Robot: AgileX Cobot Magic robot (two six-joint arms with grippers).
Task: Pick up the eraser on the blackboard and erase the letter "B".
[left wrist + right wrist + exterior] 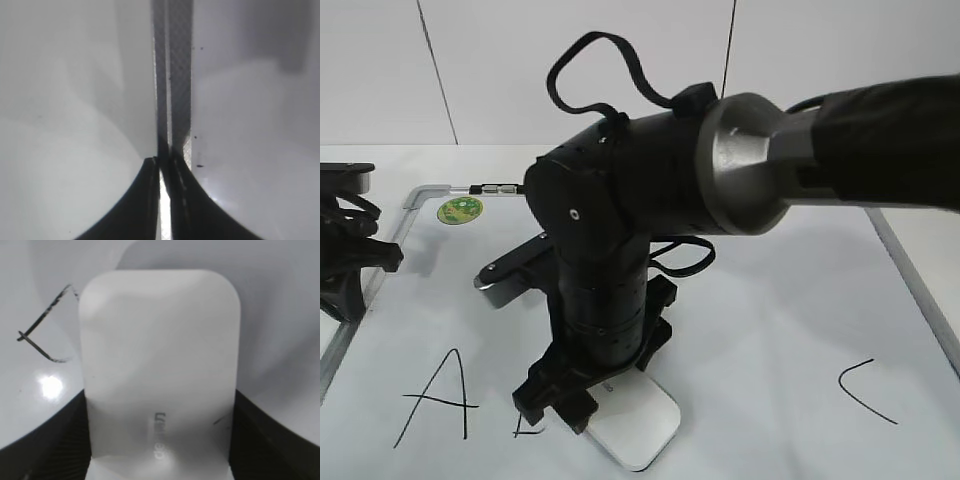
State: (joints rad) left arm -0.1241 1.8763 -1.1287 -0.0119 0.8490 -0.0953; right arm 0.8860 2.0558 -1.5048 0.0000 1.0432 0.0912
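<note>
Now right gripper (560,395) clamps smooth white rounded eraser (160,370) on glossy blackboard (770,330); left gripper (162,165) seemingly together.

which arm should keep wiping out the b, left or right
Right. Its hand already grips the eraser, pressed flat on the blackboard where only a remnant of the B shows between A and C. The left hand sits shut at the board's left frame, holding nothing.

The eraser (642,428) — flat, white, rounded corners, faint grey print on top — lies flat on the blackboard (770,330), covering most of the letter "B" (527,430) — only a stroke shows.
</note>
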